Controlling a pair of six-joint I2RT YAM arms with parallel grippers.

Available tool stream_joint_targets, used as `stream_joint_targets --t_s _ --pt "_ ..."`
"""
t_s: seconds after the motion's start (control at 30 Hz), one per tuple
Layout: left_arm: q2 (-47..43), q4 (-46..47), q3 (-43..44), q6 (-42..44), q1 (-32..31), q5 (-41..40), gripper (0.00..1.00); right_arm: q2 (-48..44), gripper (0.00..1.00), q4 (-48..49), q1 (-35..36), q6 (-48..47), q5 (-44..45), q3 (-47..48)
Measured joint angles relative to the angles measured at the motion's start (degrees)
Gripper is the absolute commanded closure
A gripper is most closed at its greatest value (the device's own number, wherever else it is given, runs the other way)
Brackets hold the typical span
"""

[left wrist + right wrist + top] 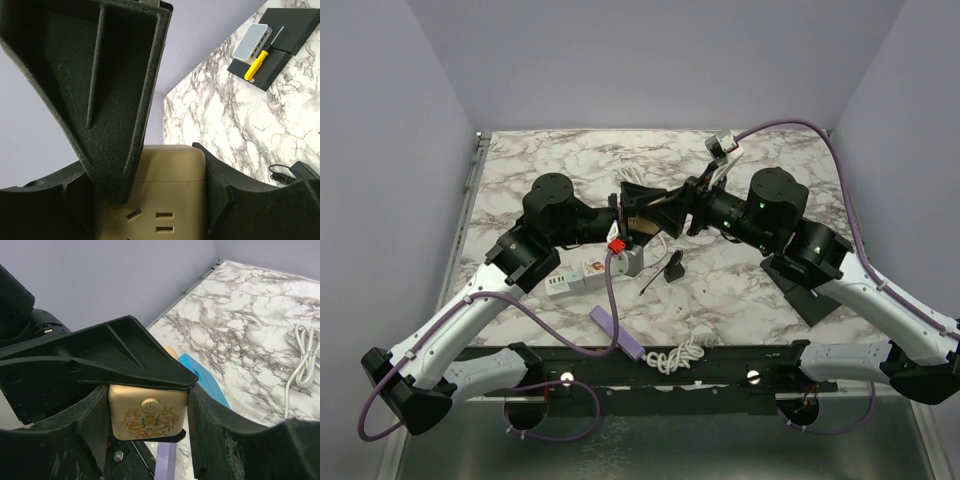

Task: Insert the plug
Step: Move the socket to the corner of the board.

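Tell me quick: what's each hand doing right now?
Left hand: set around the beige socket cube.
Right hand: gripping the same cube.

A marble-patterned surface (740,300) sits boxed in by plain lavender walls (650,60) — evenly lit — with a metal rail (468,190) along its left edge.

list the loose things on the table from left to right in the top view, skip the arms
white power strip → coiled white cord → black box
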Motion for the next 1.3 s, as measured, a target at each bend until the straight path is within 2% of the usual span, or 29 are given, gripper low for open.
stream_joint_targets --t_s 0.03,0.07,0.1,0.17,0.5,0.63,0.73,0.83,0.93,1.0,1.1,1.3 --pt "0.02 0.02 0.0 -0.22 0.0 0.0 0.31 -0.04 0.99 -0.11 0.0 0.02 0.02 0.0" --pt "0.02 0.0 0.0 -0.35 -0.02 0.0 0.14 -0.07 0.99 -0.2 0.0 0.02 0.07 0.0" --pt "0.02 0.04 0.0 -0.39 -0.02 -0.11 0.03 -0.09 0.99 -0.24 0.0 0.07 0.31 0.0" --pt "0.04 0.76 0.0 -0.92 -0.28 -0.26 0.01 -0.07 0.99 -1.25 0.07 -0.46 0.48 -0.02" --pt "-1.4 1.53 -4.92 -2.21 -0.66 -3.63 0.01 0.04 1.0 -5.33 -1.77 -1.66 4.46 -2.34" --pt "-3.65 -3.21 -7.48 -1.16 -0.66 -5.92 0.01 0.48 1.0 -7.23 -5.92 -3.13 8.57 -3.76" --pt "-4.22 -12.57 -7.65 3.13 -0.66 -6.4 0.03 0.55 0.99 -7.96 -9.27 -4.02 10.49 -5.68" --pt "-2.45 -27.15 -7.26 12.2 -0.66 -6.62 0.15 0.5 1.0 -8.26 -13.05 -4.76 12.22 -8.31" --pt "4.55 -42.95 -6.38 22.64 -0.66 -8.26 0.29 0.44 0.99 -9.03 -13.9 -4.94 12.74 -10.43" --pt "10.08 -50.47 -6.54 27.47 -0.66 -9.94 0.3 0.24 0.99 -9.27 -14.16 -4.9 12.74 -11.28" --pt "15.58 -56.65 -7.21 32.76 -0.63 -12.04 0.31 -0.46 0.99 -9.29 -14.27 -4.85 12.74 -11.61" --pt "17.77 -60.74 -8.59 36.92 -1.9 -13.68 0.35 -3.3 0.99 -9.29 -14.86 -4.83 12.76 -11.61"
